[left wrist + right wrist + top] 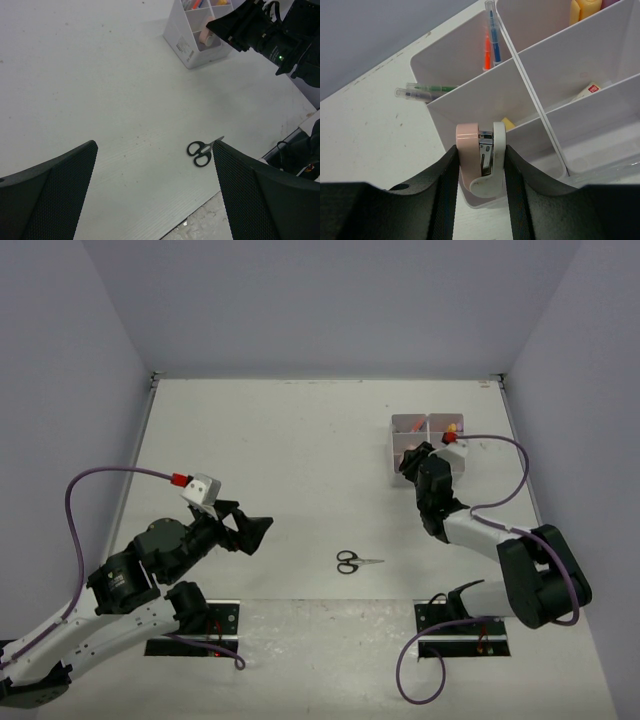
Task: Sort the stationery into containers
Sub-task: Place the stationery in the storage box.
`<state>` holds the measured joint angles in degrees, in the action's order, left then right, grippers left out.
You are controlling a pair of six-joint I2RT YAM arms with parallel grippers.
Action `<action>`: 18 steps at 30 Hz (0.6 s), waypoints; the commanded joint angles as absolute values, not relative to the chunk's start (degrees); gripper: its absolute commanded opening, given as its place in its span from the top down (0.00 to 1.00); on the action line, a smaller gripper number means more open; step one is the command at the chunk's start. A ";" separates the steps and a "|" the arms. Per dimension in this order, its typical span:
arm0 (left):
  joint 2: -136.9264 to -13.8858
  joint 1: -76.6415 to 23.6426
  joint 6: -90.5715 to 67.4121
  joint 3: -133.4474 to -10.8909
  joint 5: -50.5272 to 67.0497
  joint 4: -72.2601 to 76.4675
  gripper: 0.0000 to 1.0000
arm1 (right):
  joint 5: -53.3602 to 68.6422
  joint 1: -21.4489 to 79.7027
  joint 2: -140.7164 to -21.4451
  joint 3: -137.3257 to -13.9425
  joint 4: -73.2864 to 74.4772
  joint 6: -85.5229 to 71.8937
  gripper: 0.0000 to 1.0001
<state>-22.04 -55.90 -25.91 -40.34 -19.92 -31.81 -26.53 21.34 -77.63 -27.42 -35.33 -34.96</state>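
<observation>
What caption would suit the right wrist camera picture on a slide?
Right claw grips a small pink-and-white stapler at the near wall of the white organiser.

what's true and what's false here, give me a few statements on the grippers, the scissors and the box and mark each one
1. The left gripper is open and holds nothing. True.
2. The scissors are inside the organiser box. False: they lie on the table, between the two arms and well short of the box.
3. The right gripper is shut on a small pink and white item. True.
4. The organiser box is empty. False: pens stand in a far compartment, and other small items show in others.
</observation>
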 commanded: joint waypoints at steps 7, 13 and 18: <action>-21.64 -55.63 -24.70 -39.46 -19.78 -29.88 0.00 | -29.77 21.09 -79.33 -32.03 -32.53 -37.32 0.93; -21.36 -55.63 -24.70 -39.39 -19.69 -29.88 0.00 | -28.73 21.09 -79.29 -31.99 -31.25 -37.79 0.88; -21.18 -55.63 -24.70 -39.46 -19.77 -29.88 0.00 | -28.91 21.09 -79.28 -32.27 -30.32 -38.49 0.88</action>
<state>-21.67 -55.90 -25.91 -40.34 -19.92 -31.79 -27.46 21.34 -79.24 -29.98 -30.01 -36.11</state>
